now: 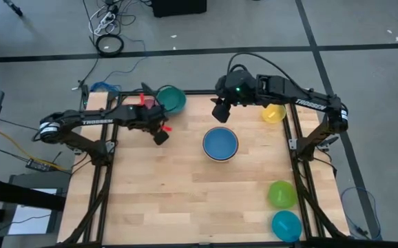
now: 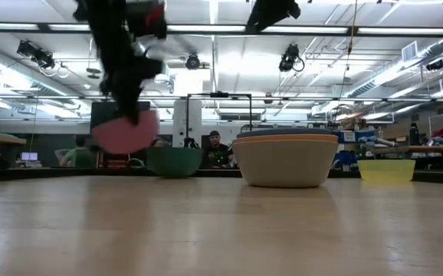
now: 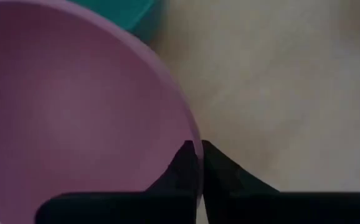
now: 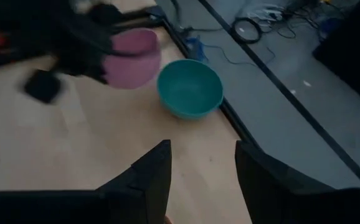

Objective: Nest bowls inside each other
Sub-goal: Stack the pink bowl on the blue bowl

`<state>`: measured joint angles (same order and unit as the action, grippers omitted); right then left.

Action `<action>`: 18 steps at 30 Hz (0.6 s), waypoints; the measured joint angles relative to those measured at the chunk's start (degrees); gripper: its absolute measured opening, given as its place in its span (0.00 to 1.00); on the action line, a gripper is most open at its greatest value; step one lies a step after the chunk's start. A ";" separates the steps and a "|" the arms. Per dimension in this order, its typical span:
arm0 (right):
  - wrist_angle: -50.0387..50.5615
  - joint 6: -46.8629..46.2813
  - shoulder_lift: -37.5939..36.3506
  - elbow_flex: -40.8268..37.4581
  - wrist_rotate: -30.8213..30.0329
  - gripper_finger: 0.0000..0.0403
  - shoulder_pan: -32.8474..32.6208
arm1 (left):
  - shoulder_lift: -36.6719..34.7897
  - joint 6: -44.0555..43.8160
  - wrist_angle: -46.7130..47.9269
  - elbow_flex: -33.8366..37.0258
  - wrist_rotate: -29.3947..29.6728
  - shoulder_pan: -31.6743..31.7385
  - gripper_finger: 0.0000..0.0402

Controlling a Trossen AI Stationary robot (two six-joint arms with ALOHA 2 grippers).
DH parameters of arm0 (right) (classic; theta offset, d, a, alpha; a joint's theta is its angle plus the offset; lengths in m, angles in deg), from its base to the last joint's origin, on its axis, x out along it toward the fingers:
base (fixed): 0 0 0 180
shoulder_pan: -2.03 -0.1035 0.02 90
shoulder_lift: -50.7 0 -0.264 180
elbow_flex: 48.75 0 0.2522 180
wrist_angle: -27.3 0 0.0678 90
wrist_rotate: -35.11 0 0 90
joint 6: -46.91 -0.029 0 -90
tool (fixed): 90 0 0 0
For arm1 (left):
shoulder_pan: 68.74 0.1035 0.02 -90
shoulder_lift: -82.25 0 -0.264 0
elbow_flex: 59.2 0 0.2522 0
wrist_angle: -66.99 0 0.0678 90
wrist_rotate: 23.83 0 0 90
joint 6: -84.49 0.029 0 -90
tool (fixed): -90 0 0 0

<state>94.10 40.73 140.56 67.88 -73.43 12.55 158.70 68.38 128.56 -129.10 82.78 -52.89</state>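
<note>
My left gripper is shut on a pink bowl, which hangs above the table's far left part, close to a teal bowl that rests on its base at the far edge. In the high view the left arm covers the pink bowl. A stack of nested bowls, grey-white outside and blue inside, stands mid-table. My right gripper hovers open high above the table, beyond the stack, with nothing between its fingers. My left gripper pinches the pink bowl's rim, one finger inside the bowl and one outside its wall. The fingers come from above, slanting down. The bowl hangs tilted below them, lifted clear of the table.
A yellow bowl sits at the far right. A lime green bowl and a cyan bowl sit at the near right. The table's near left and middle show bare wood. People sit in the room beyond the table.
</note>
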 joint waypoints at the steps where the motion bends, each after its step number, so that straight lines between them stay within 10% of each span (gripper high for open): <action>1: 0.50 -0.01 -0.05 0.00 -0.73 0.41 0.02 | 0.00 0.82 0.11 -2.30 -0.05 -1.52 0.02; 10: 2.15 0.77 -2.90 0.00 -4.68 0.41 0.89 | 1.51 5.22 -2.45 -17.43 -1.41 -12.20 0.02; 18: 1.93 0.07 -7.42 0.00 -4.81 0.41 1.65 | 13.45 9.12 -13.52 -18.83 -14.50 -13.62 0.02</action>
<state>96.03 40.80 133.14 67.88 -78.24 14.20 172.15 77.50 115.04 -147.92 68.28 -66.51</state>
